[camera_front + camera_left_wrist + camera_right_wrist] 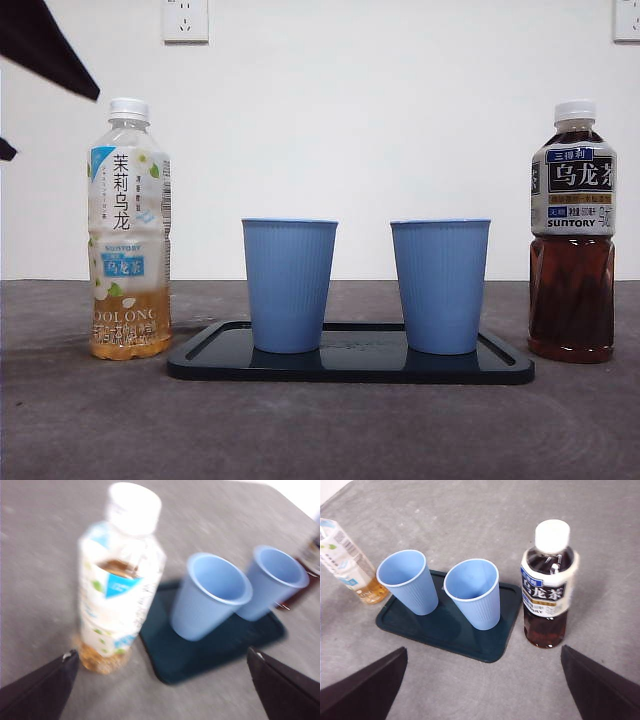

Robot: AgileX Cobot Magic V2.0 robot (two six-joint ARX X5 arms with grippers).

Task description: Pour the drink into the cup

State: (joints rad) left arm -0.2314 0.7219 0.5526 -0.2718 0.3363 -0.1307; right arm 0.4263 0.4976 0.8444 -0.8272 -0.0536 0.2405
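My left gripper (160, 687) gaped wide beside pale bottle (120, 580), blurred; right gripper (482, 685) wide too; bare worktop (320, 430) lay before tray (350, 368).

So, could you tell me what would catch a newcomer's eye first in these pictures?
Two blue cups, the left cup and the right cup, stand upright side by side on a dark tray at the centre of the table. A pale jasmine oolong bottle stands left of the tray and a dark oolong tea bottle right of it, both capped.
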